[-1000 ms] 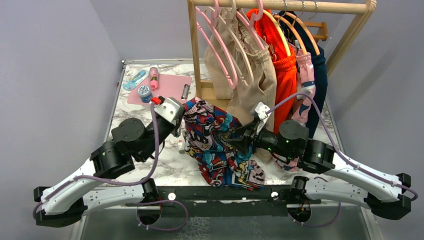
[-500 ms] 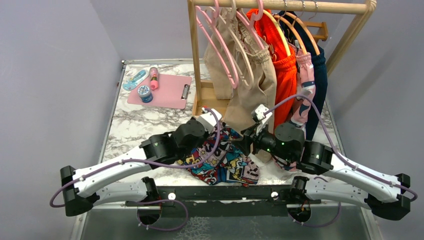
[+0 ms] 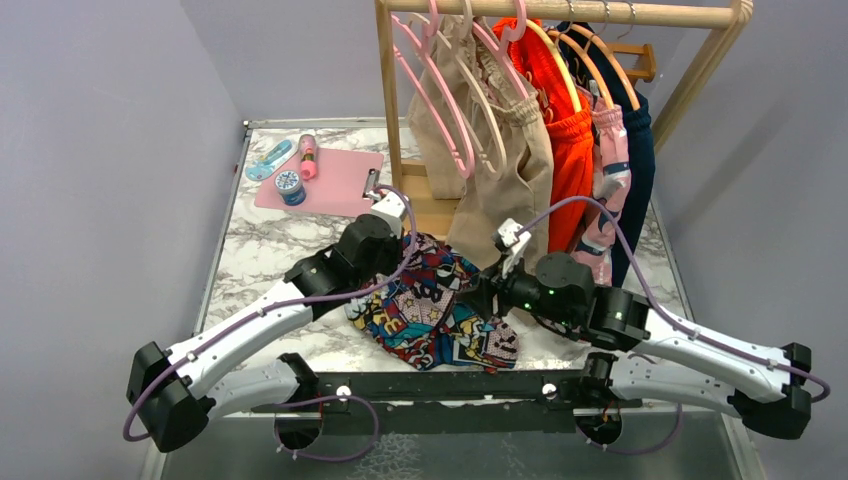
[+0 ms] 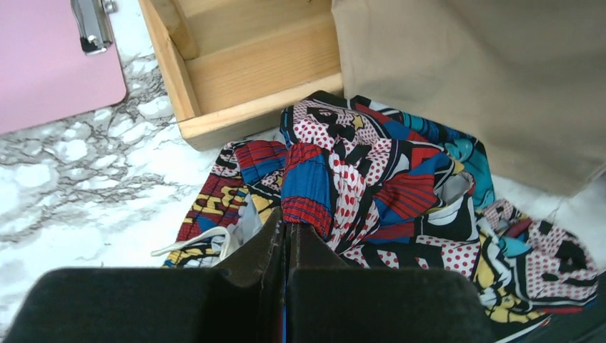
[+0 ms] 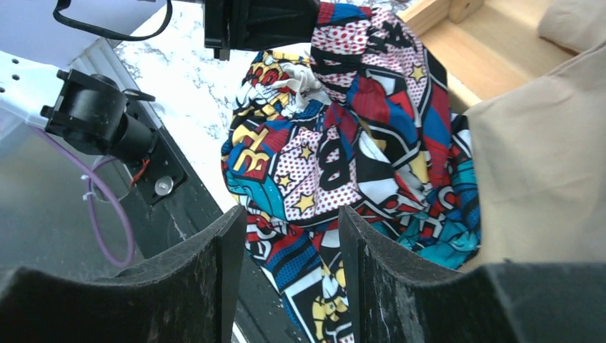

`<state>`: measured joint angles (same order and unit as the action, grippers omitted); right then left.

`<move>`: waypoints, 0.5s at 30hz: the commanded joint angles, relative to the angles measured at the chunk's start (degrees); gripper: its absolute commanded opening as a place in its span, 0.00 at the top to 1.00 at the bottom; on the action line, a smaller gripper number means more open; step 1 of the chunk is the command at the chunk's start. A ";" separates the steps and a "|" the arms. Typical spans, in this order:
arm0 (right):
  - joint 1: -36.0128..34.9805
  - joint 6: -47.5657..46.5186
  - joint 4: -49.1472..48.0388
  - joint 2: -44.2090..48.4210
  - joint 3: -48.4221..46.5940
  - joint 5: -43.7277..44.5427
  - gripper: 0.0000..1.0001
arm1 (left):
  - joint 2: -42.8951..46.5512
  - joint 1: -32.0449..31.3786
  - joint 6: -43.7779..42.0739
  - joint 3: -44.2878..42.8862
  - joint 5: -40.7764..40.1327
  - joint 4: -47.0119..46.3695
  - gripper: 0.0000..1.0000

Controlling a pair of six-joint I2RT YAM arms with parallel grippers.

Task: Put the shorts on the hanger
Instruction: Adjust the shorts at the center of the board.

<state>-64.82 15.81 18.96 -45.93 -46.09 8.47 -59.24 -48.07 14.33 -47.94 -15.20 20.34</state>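
Comic-book print fabric shorts (image 3: 437,310) lie crumpled on the marble counter (image 3: 268,250) at frame centre, just in front of the wooden rack base (image 4: 243,78). Their far edge is under the hem of the plain beige shorts (image 3: 500,180).

Left gripper (image 4: 286,230): jaws pressed together, pinching a red-and-blue fold at the shorts' far edge.

Right gripper (image 5: 291,214): jaws stand apart. Printed fabric shows in the gap, but no grip on it is visible.

Slim cream hanger (image 3: 497,135) hangs on the wooden rail, upper centre, beside the pink hangers and well apart from the comic-print shorts.

Change over the last second:
- The left gripper had the shorts lifted, draped tall at centre-left. That arm now reaches further forward and lower.
- The garment has dropped from that drape into a flatter heap.
- The right arm has moved slightly left and down, its gripper at the heap's right edge.
- The pink clipboard (image 3: 330,175) and the small items at upper left are unmoved.
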 commanded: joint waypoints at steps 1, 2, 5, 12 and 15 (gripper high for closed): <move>-0.31 4.78 -8.19 -4.21 1.90 -2.88 0.49 | 0.73 2.60 6.83 1.09 8.49 -5.23 1.00; -0.31 5.24 -10.44 -5.25 2.52 -3.16 0.49 | 0.48 2.63 7.64 1.10 9.09 -5.79 1.00; -0.46 6.77 -15.37 -9.51 3.13 -3.05 0.51 | -0.52 2.63 9.76 0.82 10.77 -7.10 1.00; -3.42 9.45 -19.13 -19.42 2.95 7.73 0.51 | -0.67 2.63 9.67 0.87 10.78 -7.54 1.00; -5.06 11.74 -19.21 -22.54 3.09 13.41 0.51 | -0.38 2.64 9.01 1.71 9.90 -7.88 1.00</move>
<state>-68.01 23.90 3.42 -65.58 -43.20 12.29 -60.40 -45.54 23.16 -46.92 -5.82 15.22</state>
